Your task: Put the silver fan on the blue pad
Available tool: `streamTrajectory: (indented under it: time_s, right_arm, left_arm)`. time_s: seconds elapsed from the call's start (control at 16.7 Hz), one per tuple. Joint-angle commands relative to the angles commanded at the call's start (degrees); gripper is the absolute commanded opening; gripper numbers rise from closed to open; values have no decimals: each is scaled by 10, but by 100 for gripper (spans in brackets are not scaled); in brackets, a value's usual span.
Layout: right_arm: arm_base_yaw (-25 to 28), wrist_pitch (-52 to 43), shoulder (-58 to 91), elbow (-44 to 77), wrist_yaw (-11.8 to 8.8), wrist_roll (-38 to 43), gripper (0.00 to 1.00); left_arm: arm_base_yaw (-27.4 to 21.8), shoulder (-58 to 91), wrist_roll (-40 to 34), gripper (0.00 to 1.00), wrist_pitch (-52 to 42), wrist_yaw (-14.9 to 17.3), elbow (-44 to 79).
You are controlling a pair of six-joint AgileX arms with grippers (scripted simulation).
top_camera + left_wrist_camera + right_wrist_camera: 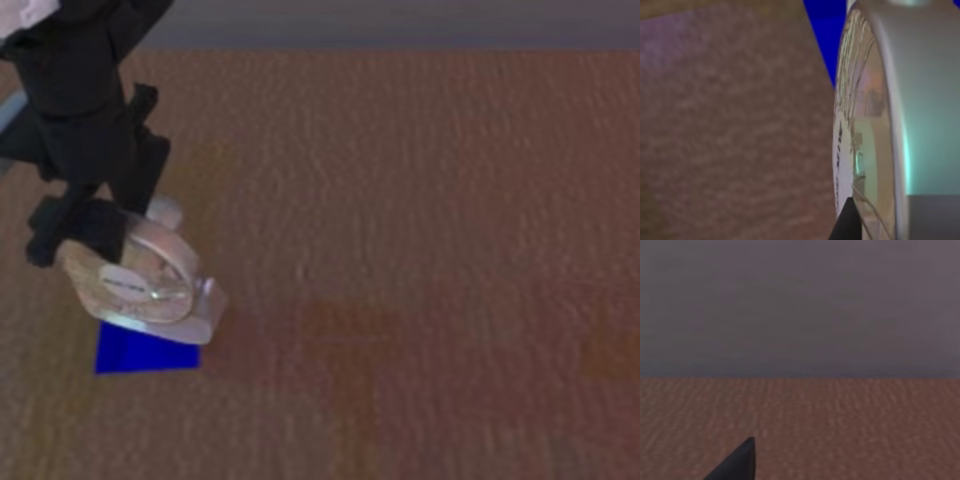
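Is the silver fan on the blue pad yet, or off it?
Partly over it. In the top view the silver fan, at the left tool, covers the blue pad's upper part. Cannot tell if it rests there or hangs above.
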Motion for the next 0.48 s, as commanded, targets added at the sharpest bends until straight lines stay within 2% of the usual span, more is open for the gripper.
streamTrajectory:
  time_s: [0.24, 0.48]
  right_arm:
    - [0, 0, 0, 0, 0, 0, 100]
    - [0, 0, 0, 0, 0, 0, 100]
  left_arm:
    - [33, -23, -109, 0, 5, 1, -19]
    - [40, -28, -127, 0, 7, 2, -22]
